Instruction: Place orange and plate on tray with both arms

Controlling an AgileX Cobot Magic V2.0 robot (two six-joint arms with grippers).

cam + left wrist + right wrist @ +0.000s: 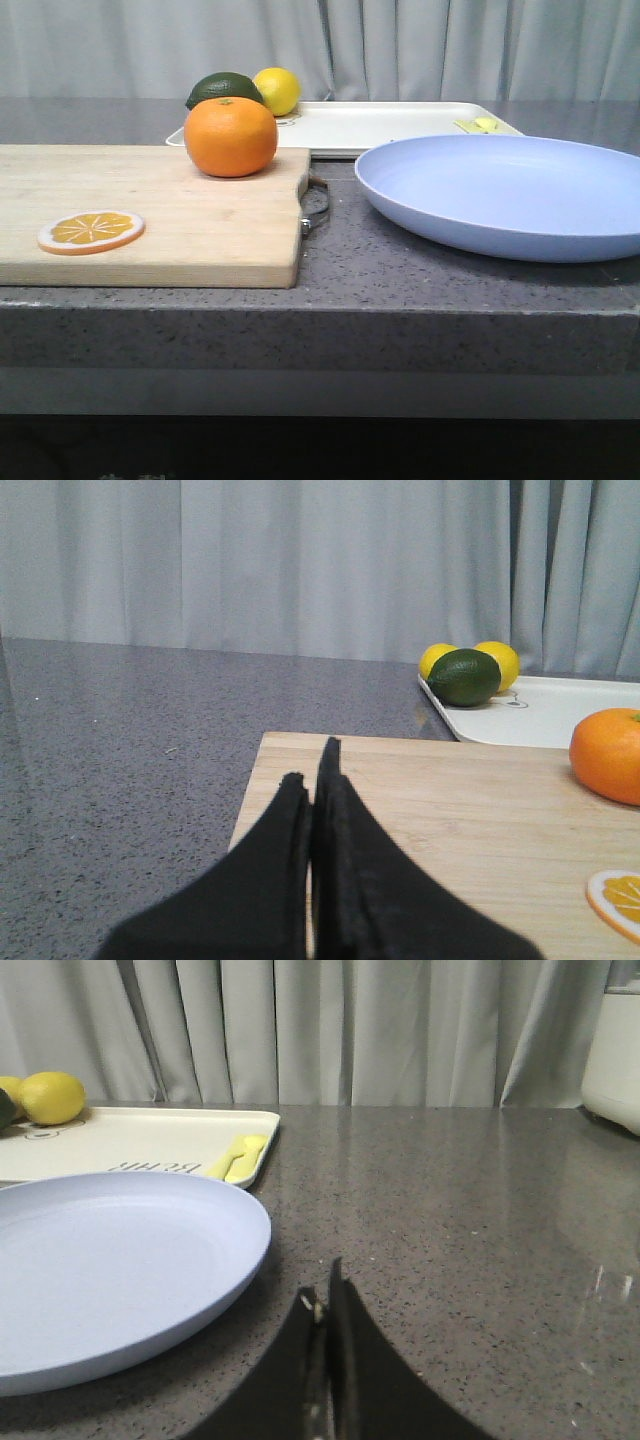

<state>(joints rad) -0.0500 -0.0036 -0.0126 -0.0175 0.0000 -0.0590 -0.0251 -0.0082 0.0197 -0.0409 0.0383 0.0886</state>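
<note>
Left tool (312,770) closed over cutting board (180,215), orange (230,136) beyond

The plate (510,195) runs off the right edge of the front view, and the cutting board (150,215) off the left. The orange (231,136) hides the near part of the dark green fruit (224,90), which in turn covers part of the lemon (278,90). The plate's far rim hides the near edge of the tray (380,125). Neither arm appears in the front view. The tray's printed lettering (155,1167) is too small to read with certainty.
</note>
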